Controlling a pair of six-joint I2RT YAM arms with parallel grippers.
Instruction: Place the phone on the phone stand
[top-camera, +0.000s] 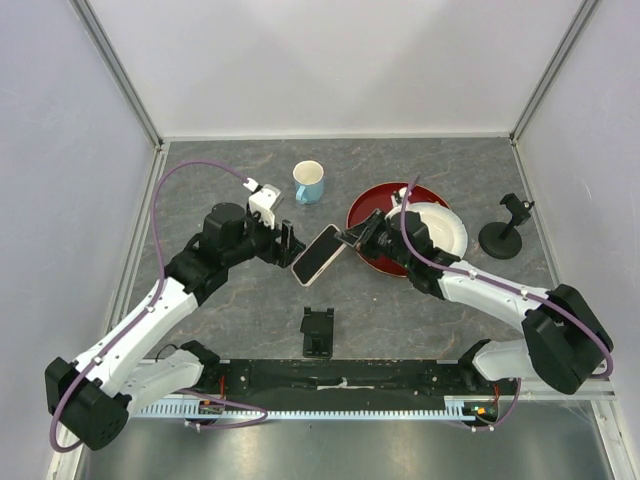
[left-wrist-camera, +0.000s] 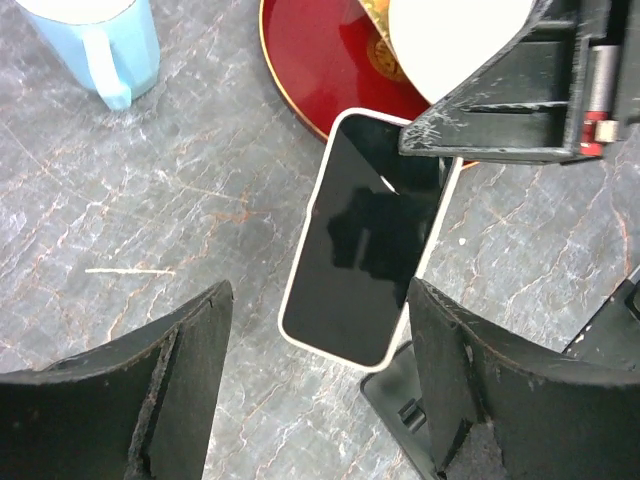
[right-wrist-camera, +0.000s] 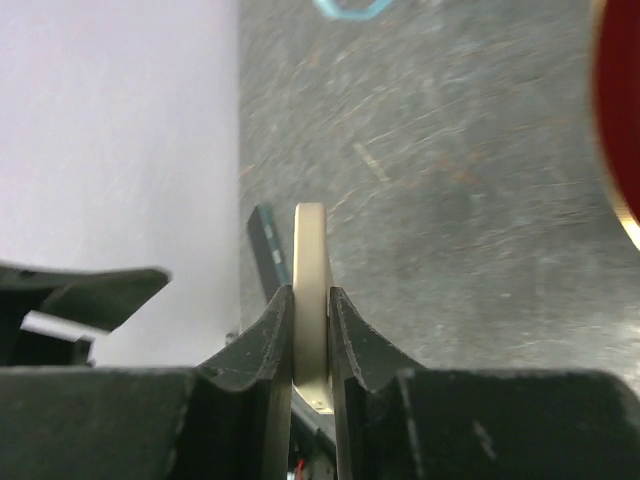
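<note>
Right arm: we see it reach from its base at the lower right up and leftward, its wrist over the near-left rim of the red plate (top-camera: 368, 212).
Right gripper (top-camera: 352, 238): clamped on the phone (top-camera: 317, 254); in the right wrist view both fingers (right-wrist-camera: 268, 330) press the phone's two faces, with its pale edge standing upright between them.
Left arm: we see it rise from the lower left with the elbow bent, its wrist pointing right toward the middle of the table (top-camera: 230, 310).
Left gripper (top-camera: 288, 246): spread wide and holding nothing, just beside the phone's lower-left end.
Phone: held off the table between the two grippers, tilted, dark screen up, its upper end in the right gripper.
Phone stand (top-camera: 317, 331): on the table near the front edge, apart from the phone.
Writing: we read none; a gold emblem (left-wrist-camera: 385, 55) on the red plate is partly hidden by the white plate (top-camera: 445, 228).
Others: blue mug (top-camera: 309, 181) at the back, pole stand (top-camera: 505, 232) at the right.
</note>
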